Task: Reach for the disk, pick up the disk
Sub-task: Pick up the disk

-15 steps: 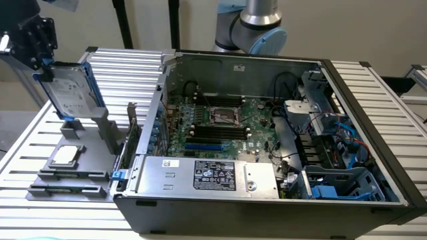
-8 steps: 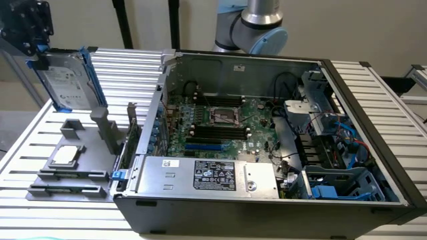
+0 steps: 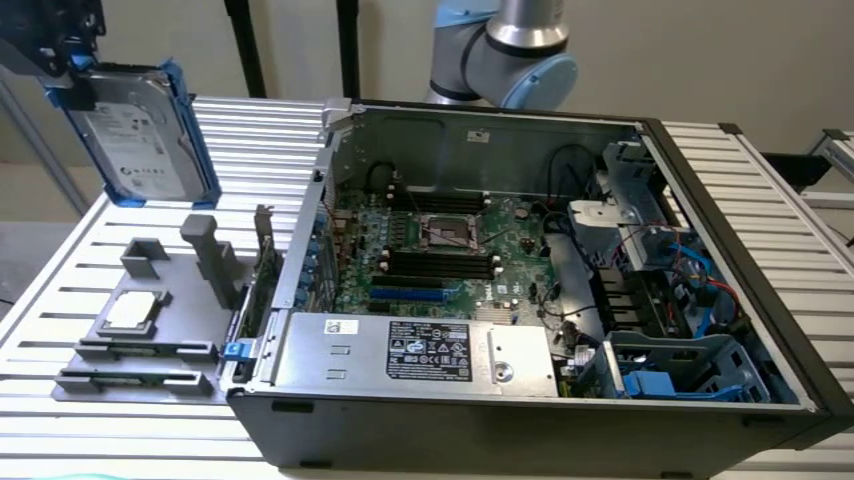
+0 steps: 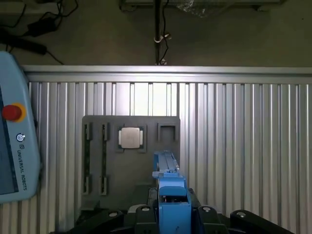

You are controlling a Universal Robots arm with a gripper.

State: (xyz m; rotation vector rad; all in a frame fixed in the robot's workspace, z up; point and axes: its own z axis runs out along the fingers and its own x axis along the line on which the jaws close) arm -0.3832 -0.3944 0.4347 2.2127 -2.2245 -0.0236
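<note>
Aloft, jaws clamped on the disk (image 3: pixel 140 135), gripped at its top end, above grey tray (image 4: pixel 126 165).

a table (image 3: pixel 761 190) of ribbed aluminium slats, pale silver with dark gaps, spans the scene. behind it stands a plain beige wall (image 3: pixel 707 60), and black poles (image 3: pixel 248 50) rise at the table's far edge. in the wrist view the floor (image 4: pixel 234 39) beyond the table is dull grey-brown, with black cables (image 4: pixel 46 24) lying on it. the light is soft and even.
</note>
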